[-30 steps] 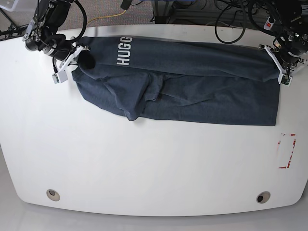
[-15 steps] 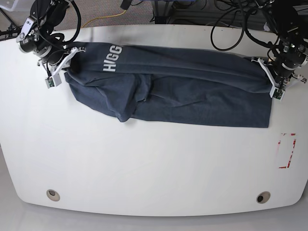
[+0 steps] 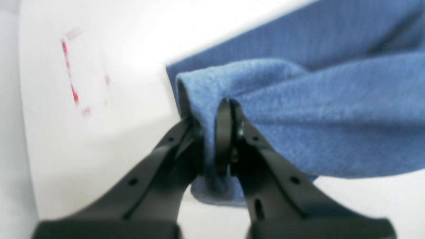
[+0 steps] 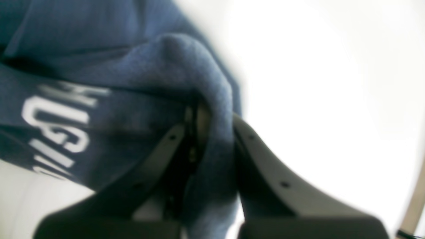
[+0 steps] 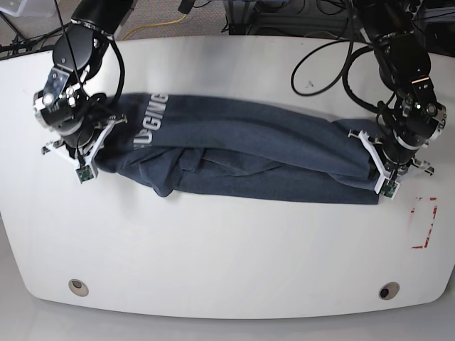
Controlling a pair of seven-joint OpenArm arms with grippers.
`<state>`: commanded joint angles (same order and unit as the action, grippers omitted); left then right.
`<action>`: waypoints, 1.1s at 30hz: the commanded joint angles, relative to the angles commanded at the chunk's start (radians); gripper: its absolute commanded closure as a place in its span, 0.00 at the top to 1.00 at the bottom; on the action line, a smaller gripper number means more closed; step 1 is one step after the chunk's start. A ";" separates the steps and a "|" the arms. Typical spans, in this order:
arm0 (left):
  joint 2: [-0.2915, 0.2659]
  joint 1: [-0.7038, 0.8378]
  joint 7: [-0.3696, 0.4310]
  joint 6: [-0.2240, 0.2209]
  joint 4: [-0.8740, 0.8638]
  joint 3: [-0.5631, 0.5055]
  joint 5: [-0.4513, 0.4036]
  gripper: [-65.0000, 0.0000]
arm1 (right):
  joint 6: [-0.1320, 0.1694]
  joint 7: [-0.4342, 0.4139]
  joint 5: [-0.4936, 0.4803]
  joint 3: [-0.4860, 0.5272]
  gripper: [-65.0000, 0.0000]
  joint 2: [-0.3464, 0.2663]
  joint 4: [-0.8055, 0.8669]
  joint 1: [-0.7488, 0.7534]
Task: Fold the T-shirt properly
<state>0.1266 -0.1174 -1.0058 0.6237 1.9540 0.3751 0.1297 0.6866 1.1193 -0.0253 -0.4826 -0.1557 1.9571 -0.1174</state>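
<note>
The dark navy T-shirt (image 5: 256, 156) stretches across the white table (image 5: 227, 249) as a long rumpled band, white lettering showing near its left end. My left gripper (image 5: 375, 165) is shut on the shirt's right end; in the left wrist view the black fingers (image 3: 223, 132) pinch a fold of blue T-shirt (image 3: 315, 126) cloth. My right gripper (image 5: 96, 145) is shut on the left end; the right wrist view shows T-shirt (image 4: 186, 76) fabric bunched between its fingers (image 4: 252, 156), with white letters beside them.
A red-marked rectangle (image 5: 424, 222) is on the table near the right edge, also seen as red marks (image 3: 71, 71) in the left wrist view. Two round holes (image 5: 78, 287) sit near the front edge. Cables lie beyond the far edge.
Both grippers have pulled the shirt toward the front of the table. The cloth is now narrower and more bunched, and more of the lettering shows.
</note>
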 joint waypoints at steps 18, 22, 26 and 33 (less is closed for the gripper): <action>-0.028 -0.400 -0.002 -0.172 0.000 0.002 0.000 0.00 | 0.003 0.002 0.123 0.241 0.00 -0.074 -0.196 -0.586; 0.032 -0.528 -0.026 -0.172 -0.002 0.002 -0.002 0.00 | 0.003 0.002 0.115 0.276 0.00 -0.086 -0.269 -0.747; 0.087 -0.669 -0.035 -0.172 -0.003 0.002 0.003 0.00 | 0.005 0.002 0.114 0.311 0.00 -0.087 -0.270 -0.867; 0.164 -0.802 -0.035 -0.167 -0.006 -0.006 0.006 0.00 | 0.012 0.002 0.115 0.325 0.00 -0.081 -0.209 -0.954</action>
<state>0.2908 -0.9198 -1.0411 0.4565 1.9479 0.3690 0.1358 0.6981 1.1208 0.0898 -0.1573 -0.2371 1.7484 -1.0717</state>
